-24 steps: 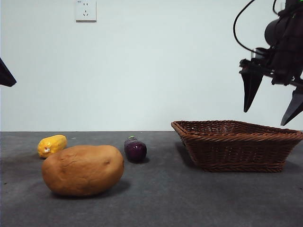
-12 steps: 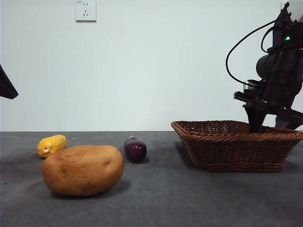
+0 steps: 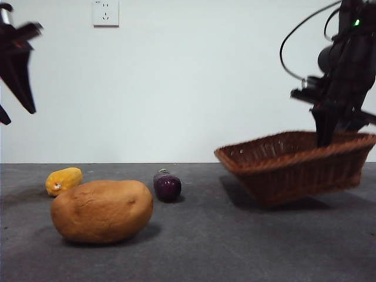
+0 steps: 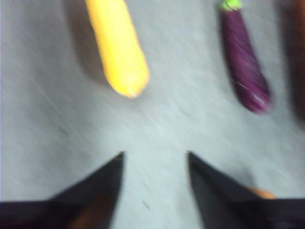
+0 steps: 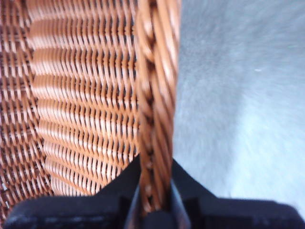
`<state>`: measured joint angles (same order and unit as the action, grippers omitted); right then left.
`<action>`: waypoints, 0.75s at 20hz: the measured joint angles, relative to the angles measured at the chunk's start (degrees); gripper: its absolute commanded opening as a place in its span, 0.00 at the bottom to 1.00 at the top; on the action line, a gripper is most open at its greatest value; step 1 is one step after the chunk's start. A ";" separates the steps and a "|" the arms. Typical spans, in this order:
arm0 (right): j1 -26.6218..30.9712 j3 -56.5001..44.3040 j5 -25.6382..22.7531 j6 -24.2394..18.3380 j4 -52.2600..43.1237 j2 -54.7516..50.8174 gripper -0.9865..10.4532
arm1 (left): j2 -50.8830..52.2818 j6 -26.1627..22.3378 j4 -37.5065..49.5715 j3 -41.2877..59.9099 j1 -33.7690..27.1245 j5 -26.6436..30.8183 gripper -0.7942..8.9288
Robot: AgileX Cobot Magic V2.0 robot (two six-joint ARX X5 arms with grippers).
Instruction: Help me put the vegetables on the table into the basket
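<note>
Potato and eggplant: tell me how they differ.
The potato is large, tan-brown and matte; the eggplant is small, dark purple and glossy. The potato sits nearer the front camera, the eggplant farther back. Both rest on the table, outside the basket.

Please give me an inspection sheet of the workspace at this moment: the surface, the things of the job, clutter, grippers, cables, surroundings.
Surface: dark grey table, matte; nothing spilled on it.
Job's things: potato, corn piece and eggplant lie on the table, none in the basket. The basket is tilted, one side lifted off the table.
Clutter: nothing seen.
Grippers: right gripper is shut on the basket's braided rim. Left gripper is open, in the air left of the corn piece and eggplant, holding nothing.
Cables: black cable loops beside the right arm, clear of the basket.
Surroundings: plain white wall with a wall socket.
</note>
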<state>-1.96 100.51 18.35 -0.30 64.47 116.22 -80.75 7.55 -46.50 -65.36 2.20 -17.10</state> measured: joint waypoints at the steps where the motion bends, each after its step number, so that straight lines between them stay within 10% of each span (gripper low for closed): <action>1: 0.13 0.02 0.39 -0.66 1.11 -2.38 0.08 | -3.37 0.02 -0.46 -3.10 0.57 2.62 0.66; 15: -6.73 0.22 -0.57 -2.54 12.81 -23.96 0.08 | -34.86 -0.90 -5.31 -27.58 6.86 15.23 0.66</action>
<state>-8.69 100.73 17.78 -2.83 77.28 92.27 -115.61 6.66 -51.81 -92.95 9.06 -1.87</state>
